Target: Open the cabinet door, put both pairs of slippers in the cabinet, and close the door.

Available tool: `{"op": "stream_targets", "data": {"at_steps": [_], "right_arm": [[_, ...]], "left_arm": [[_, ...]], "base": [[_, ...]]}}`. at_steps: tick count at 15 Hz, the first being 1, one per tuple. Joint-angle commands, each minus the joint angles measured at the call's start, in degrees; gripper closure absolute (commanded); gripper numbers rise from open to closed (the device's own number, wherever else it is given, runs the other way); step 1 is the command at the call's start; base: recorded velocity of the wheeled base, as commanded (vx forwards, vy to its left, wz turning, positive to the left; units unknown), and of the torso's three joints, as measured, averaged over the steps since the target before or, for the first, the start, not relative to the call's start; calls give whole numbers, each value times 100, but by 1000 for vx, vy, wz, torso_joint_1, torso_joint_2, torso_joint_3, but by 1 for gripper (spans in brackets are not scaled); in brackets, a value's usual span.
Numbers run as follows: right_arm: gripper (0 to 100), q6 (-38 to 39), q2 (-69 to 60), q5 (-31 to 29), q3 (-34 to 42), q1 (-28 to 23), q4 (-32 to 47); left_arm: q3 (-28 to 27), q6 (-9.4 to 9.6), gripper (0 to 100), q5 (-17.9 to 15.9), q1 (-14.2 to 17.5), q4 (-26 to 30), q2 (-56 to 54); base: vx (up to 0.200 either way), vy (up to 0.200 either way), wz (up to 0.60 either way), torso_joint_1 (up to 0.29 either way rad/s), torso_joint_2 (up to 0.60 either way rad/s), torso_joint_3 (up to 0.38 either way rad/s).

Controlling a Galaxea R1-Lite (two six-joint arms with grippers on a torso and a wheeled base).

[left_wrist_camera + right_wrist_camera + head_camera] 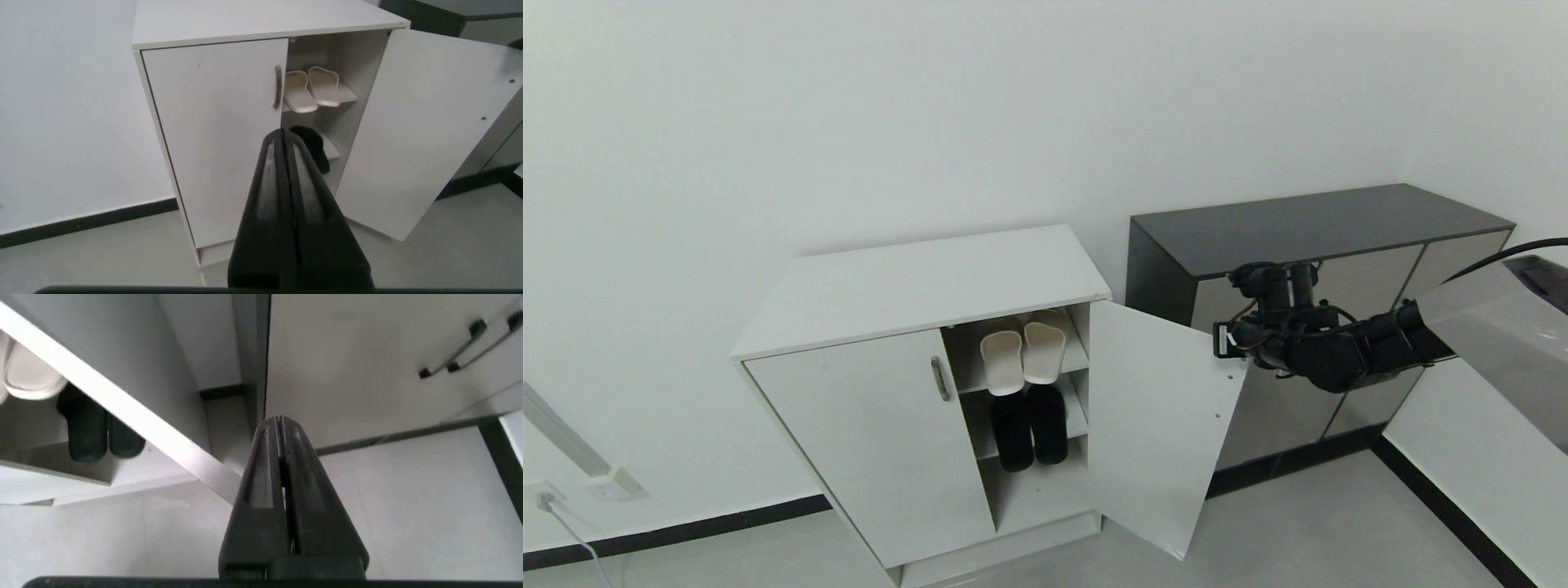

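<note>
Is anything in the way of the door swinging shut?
Nothing visible stands in the path of the open door back to the cabinet. The white slippers and black slippers lie inside, though I cannot tell whether their heels poke out past the front.

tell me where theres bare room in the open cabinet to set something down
The bottom compartment, below the black slippers and beside the open door, is bare. So is the cabinet top. The upper shelf is crowded by the cream slippers, the middle one by the black pair.
</note>
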Motion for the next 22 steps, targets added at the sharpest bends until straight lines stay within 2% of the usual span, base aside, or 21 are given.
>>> {"op": "stream_targets", "data": {"at_steps": [1,4,7,10,12,14,18,22], "right_arm": [[100,-1,-270,5,247,94,16],[100,-9,-692,40,871,349,-19],[100,17,-1088,58,1574,833,-46],[100,26,-1290,49,1987,1193,-397],[100,34,-1395,67,2189,1246,-652],[100,-80,-1571,577,2813,1246,-1311],[100,-141,-1826,638,3569,1316,-1979],[100,-115,-1870,647,3604,1518,-2085]], "left_arm": [[0,5,100,6,1,-2,-1],[0,-3,100,6,1,-2,-1],[0,-3,100,-3,1,-2,-1],[0,-3,100,-3,1,-2,-1],[0,-3,100,-3,1,6,-1],[0,-3,100,6,1,-2,-1],[0,-3,100,-3,1,-2,-1],[0,5,100,-3,1,-2,-1]], "base": [[0,0,0,0,0,0],[0,0,0,0,0,0],[0,0,0,0,0,0],[0,0,0,0,0,0],[0,0,0,0,0,0],[0,0,0,0,0,0],[0,0,0,0,0,0],[0,0,0,0,0,0]]}}
